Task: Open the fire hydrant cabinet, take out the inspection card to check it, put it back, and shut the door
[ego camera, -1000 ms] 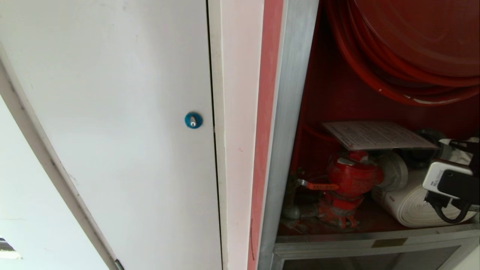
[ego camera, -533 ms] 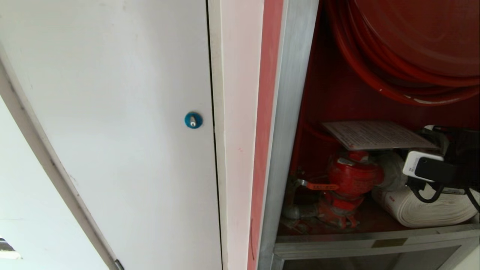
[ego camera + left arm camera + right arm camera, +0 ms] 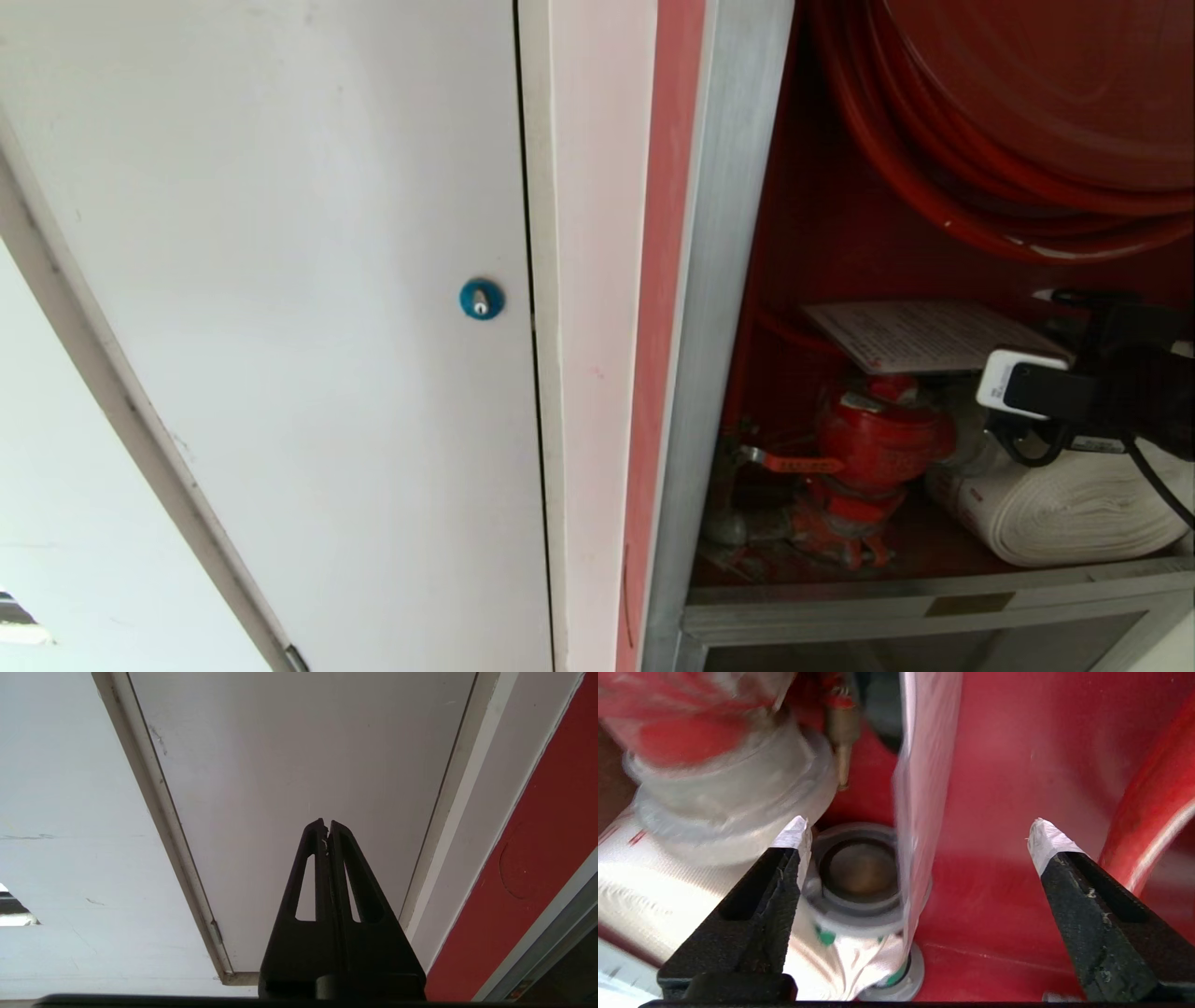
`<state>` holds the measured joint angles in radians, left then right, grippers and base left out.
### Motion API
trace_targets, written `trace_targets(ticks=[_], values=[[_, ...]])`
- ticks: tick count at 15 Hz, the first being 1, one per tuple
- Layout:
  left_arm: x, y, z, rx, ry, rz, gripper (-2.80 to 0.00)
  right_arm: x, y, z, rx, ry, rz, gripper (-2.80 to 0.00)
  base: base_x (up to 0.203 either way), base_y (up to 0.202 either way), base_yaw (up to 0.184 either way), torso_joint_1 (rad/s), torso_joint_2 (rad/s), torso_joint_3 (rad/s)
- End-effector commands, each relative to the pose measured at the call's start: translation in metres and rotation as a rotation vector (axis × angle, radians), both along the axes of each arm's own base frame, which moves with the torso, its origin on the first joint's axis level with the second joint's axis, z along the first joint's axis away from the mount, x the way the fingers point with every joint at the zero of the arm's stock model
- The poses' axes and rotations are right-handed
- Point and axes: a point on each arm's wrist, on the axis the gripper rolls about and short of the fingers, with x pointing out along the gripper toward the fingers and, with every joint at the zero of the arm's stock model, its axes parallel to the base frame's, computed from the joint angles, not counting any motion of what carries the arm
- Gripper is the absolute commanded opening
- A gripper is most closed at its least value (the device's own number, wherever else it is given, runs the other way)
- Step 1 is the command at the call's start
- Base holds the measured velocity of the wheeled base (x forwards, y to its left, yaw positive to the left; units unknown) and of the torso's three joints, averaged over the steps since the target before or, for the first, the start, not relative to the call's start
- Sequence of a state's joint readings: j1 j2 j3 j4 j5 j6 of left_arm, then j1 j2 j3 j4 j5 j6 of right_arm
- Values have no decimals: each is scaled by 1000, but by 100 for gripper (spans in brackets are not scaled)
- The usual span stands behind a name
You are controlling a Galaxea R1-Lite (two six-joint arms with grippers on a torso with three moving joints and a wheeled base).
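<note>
The fire hydrant cabinet stands open, its red inside in view. The inspection card, a white printed sheet in a clear sleeve, lies flat on top of the red valve. My right arm reaches in from the right, level with the card's right edge. In the right wrist view the right gripper is open wide, and the card shows edge-on and blurred between the fingers, touching neither. The left gripper is shut and empty, facing a white door. The cabinet's own door is out of view.
A red valve sits under the card, with a rolled white hose to its right and a grey hose coupling close behind the right fingers. The red hose reel hangs above. A white door with a blue lock is on the left.
My right arm has moved to the left inside the cabinet, from beside the rolled hose to the card's right edge. The card has stayed where it was.
</note>
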<state>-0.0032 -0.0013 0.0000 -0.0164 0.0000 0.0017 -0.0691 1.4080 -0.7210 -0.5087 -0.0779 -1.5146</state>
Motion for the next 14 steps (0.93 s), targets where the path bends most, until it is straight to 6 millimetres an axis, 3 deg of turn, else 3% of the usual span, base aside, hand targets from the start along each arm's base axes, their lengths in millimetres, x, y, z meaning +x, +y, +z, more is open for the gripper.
trace_targets(ticks=[1,5,6,14], values=[[1,0,-3,0,12,0,-280,11,-1,-2,-8,-12,7,0,0,0,0,0,0,0],[1,0,-3,0,12,0,-280,24,-1,-7,-5,-55,25,0,0,0,0,0,0,0],[1,0,-3,0,12,0,-280,25,-1,-8,-4,-52,29,-280,0,0,0,0,0,0],[1,0,-3,0,12,0,-280,23,-1,-8,-2,-59,42,-280,0,0,0,0,0,0]])
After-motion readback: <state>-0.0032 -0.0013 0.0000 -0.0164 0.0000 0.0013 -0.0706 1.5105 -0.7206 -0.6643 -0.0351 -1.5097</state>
